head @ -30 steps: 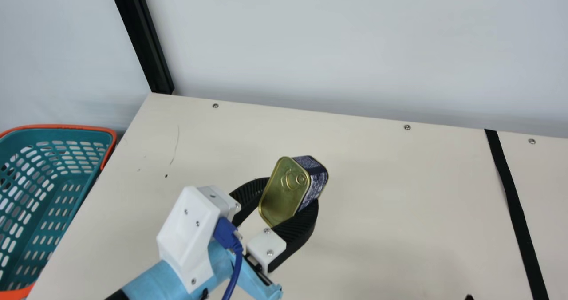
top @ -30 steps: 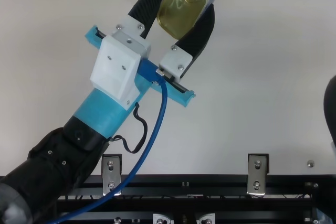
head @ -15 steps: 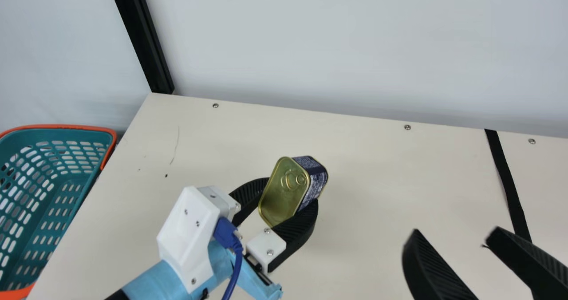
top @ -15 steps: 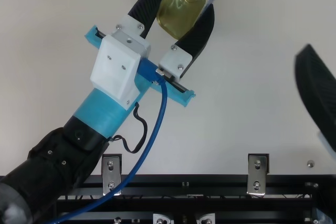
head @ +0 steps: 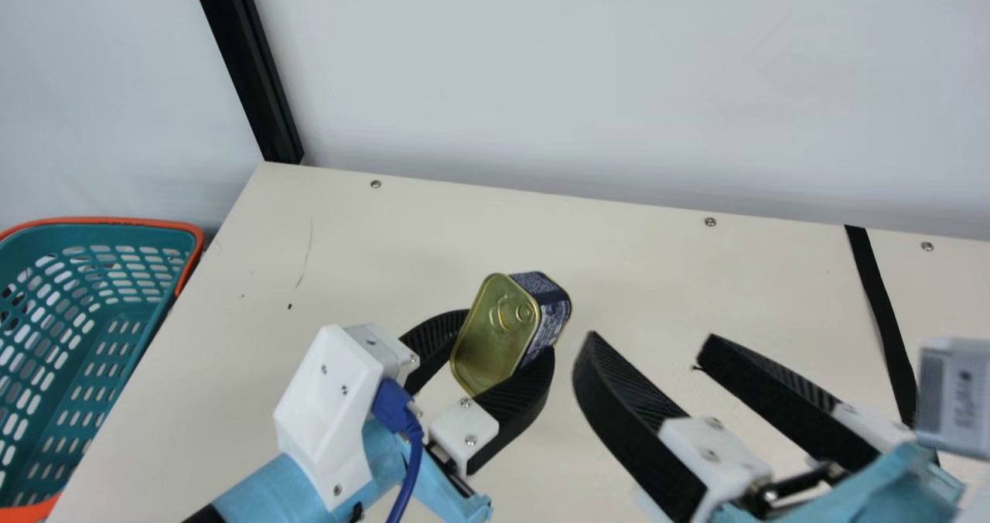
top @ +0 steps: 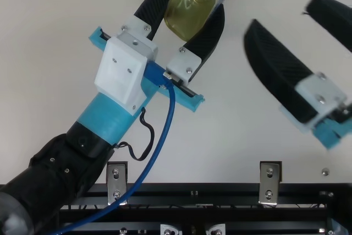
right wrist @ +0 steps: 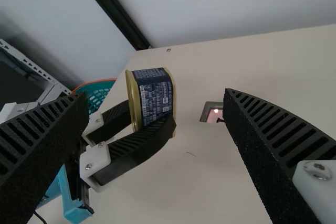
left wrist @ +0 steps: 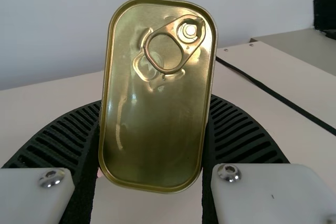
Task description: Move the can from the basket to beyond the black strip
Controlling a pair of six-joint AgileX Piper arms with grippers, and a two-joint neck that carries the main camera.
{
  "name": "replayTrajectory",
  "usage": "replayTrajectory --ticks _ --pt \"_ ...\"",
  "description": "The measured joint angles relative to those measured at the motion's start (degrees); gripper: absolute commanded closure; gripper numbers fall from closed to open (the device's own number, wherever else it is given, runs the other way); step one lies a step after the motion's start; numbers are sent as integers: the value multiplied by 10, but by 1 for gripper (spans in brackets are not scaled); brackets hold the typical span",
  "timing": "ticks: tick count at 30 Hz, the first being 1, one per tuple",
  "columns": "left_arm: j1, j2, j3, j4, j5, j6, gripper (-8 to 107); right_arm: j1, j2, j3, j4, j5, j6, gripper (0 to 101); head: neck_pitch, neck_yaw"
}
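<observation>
Cream table [head: 657, 275] lies beneath both grippers. Left gripper [head: 495, 360] pinches the can [head: 495, 333] between its fingers. Right gripper [head: 646, 341] has fingers spread wide.

You are looking at a robotics lab or a workshop test station; the pictures are not settling which. Your left arm [top: 55, 174] and right arm [head: 889, 488] are sharing a plain cream counter [head: 657, 275], which screws [head: 710, 222] are dotting along its far edge. Pale panels [head: 619, 82] are walling it in, and a black post [head: 247, 66] is standing at their corner. In the top view, dark rails [top: 220, 193] with bolted metal brackets [top: 270, 182] are lining the near side, and a blue cable [top: 159, 141] is trailing from your left arm. Your right wrist view is showing a perforated metal bar [right wrist: 29, 63] beyond the counter.
</observation>
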Motion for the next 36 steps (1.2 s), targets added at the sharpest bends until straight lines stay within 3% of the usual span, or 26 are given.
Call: replayTrajectory --ticks 12,22,36 --pt "0 0 0 0 0 0 89 -17 100 -46 147 23 -137 0 3 0" --pt "0 0 0 0 0 0 89 -37 164 -60 257 56 -263 0 0 0" --pt "0 0 0 0 0 0 89 -21 234 -72 343 55 -376 0 0 0"
